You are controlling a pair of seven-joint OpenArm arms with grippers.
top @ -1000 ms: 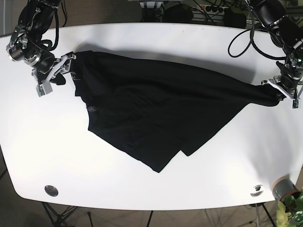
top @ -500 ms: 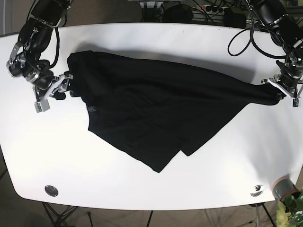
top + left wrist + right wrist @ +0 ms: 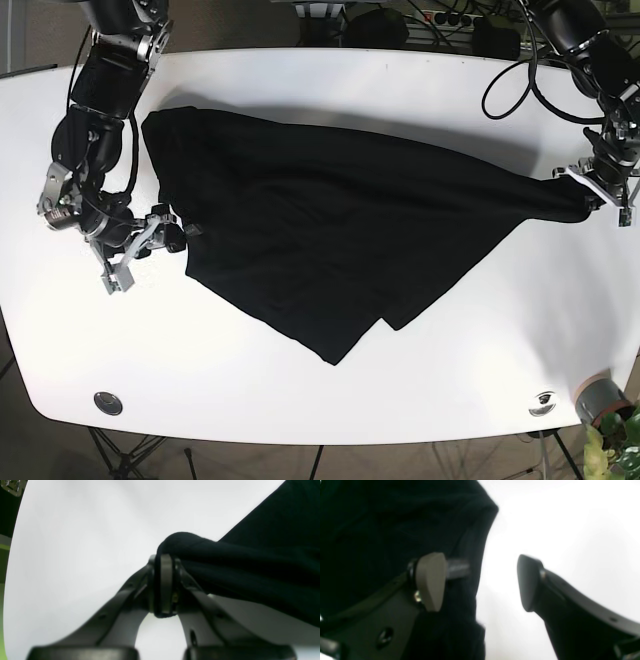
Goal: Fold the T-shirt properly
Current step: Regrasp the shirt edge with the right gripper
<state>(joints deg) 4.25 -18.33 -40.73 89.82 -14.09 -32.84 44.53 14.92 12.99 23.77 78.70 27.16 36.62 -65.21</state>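
**On the white table: one corner pinned, the other side free**

At the left edge of the base view, the right arm's grey two-fingered gripper [image 3: 150,232] sits low over the white tabletop [image 3: 330,400], just beside the near-left edge of the crumpled black cotton T-shirt [image 3: 330,230]. Its wrist view shows the jaws standing wide apart with nothing between them: one tan pad [image 3: 431,581] lies over the dark cloth, the other dark finger is out over bare table, and the shirt's edge runs down between them without being clamped.

Across the middle, the shirt lies spread but skewed, with a pointed flap reaching toward the front of the table and a narrow band drawn out to the right.

At the far right, the left arm's gripper [image 3: 603,190] has its jaws pressed tight on the bunched end of that band; in its wrist view the cloth wraps over the closed fingertips [image 3: 166,580] and trails off to the right.

The risks, as I judge them:

- If the right gripper closes where it stands, it may catch only a thin hem, or several layers at once, since the cloth there is rumpled and its layers cannot be told apart.
- The left arm's hold is on a wad, not a flat corner, so pulling could slip the fabric free or drag the whole shirt sideways.
- With only one end held, any stretch would twist the shirt further out of square.
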